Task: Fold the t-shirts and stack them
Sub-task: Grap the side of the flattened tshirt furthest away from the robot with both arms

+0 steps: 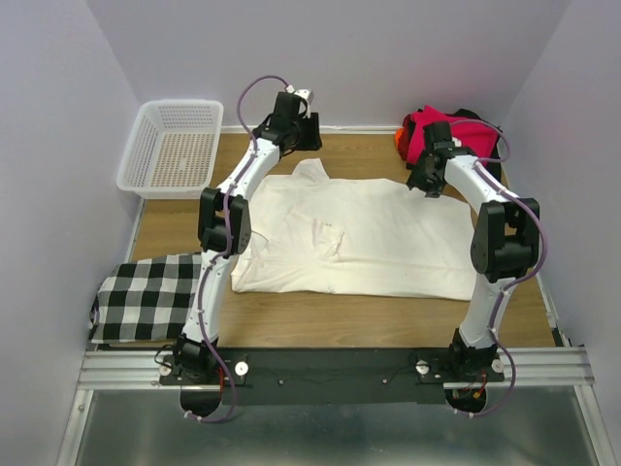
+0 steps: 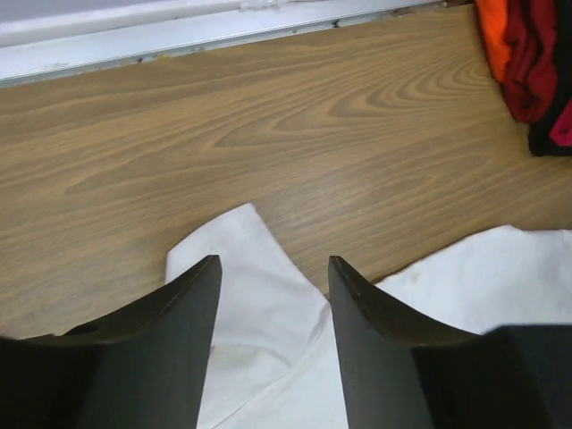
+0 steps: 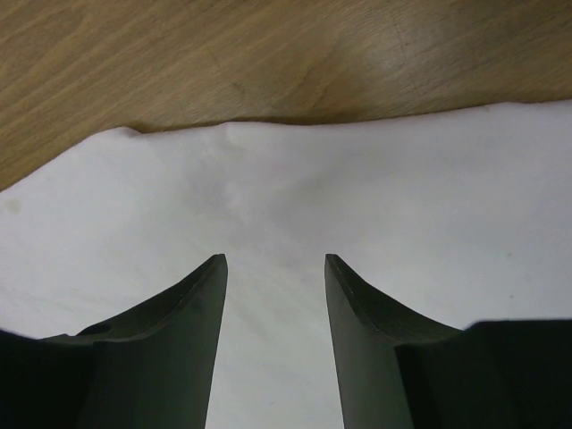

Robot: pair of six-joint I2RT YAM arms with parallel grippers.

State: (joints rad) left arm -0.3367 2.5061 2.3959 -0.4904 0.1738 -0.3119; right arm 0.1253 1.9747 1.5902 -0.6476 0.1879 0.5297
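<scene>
- Top view: the cream shirt [image 1: 359, 243] is lying spread flat on the middle of the table [image 1: 291, 325], with one sleeve poking out along its far edge.
- The left gripper [image 1: 309, 129] is hovering just beyond that sleeve. The right gripper [image 1: 427, 184] is hanging over the shirt's far right corner.
- The folded shirts [image 1: 437, 126] — magenta-red on top, with black and orange showing at the edges — are sitting just past the cream shirt's far right corner.
- A basket [image 1: 175, 146] is standing well off the cream shirt's far left side, and a checked cloth [image 1: 146, 299] is lying beside its near left corner.
- Left wrist view: the left gripper [image 2: 273, 261] is standing spread, its jaws pinching nothing. The tip of the cream shirt's [image 2: 259, 304] sleeve is lying on the table [image 2: 268, 134] under the gap.
- The folded shirts [image 2: 527, 54] are showing red, orange and black at the upper right, apart from the cream shirt.
- Right wrist view: the right gripper [image 3: 275, 257] is also standing spread and empty over the cream shirt [image 3: 357, 188].
- The shirt's edge is running across just ahead of the fingertips, with bare table [image 3: 268, 54] beyond it.
</scene>
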